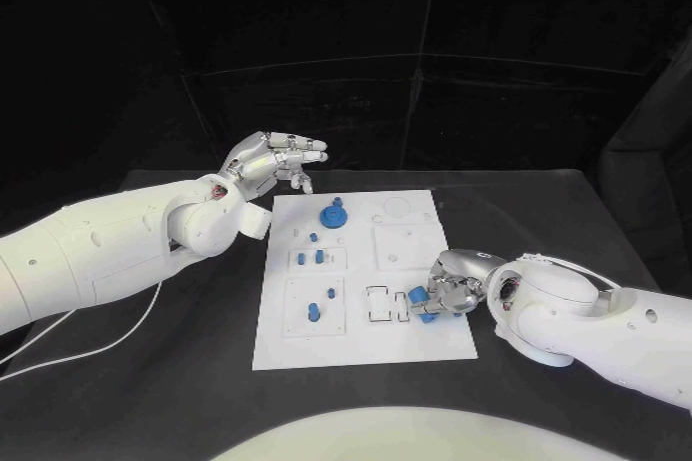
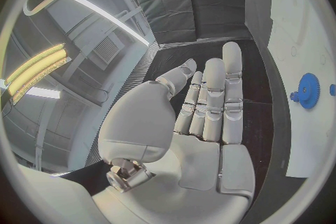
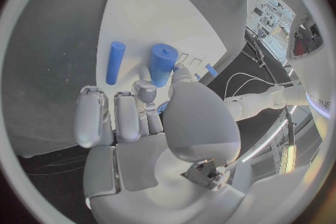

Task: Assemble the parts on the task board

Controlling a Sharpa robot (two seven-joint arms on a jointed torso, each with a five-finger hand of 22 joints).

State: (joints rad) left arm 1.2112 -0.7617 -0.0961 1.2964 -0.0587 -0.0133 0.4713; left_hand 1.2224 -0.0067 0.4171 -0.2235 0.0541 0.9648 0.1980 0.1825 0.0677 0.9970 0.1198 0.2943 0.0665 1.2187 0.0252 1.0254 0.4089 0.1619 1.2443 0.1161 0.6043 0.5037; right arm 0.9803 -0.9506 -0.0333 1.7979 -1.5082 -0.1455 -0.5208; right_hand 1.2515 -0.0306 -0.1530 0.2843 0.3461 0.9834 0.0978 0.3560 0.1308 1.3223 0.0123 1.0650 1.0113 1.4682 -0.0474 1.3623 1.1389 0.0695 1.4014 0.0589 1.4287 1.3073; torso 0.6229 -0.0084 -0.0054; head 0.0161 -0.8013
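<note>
Left hand: we see our left hand [image 1: 274, 161] raised off the surface [image 1: 144, 381] just beyond the far-left corner of the task board [image 1: 361, 346], fingers [image 2: 213, 95] straight and side by side, grasping nothing.
Gear: a blue gear [image 1: 333, 216] sits in the board's far half, right of that hand, its face upward.
Small parts: blue pieces [image 1: 315, 311] lie in the board's left-hand recesses; their long axes are too small to judge.
Right hand: our right hand [image 1: 450, 286] is raised over the board's near-right edge, fingers curled around a short blue cylinder [image 3: 162, 64].
Peg: a slim blue peg [image 3: 115, 63] lies flat on the board just beside that cylinder, roughly parallel to it.
</note>
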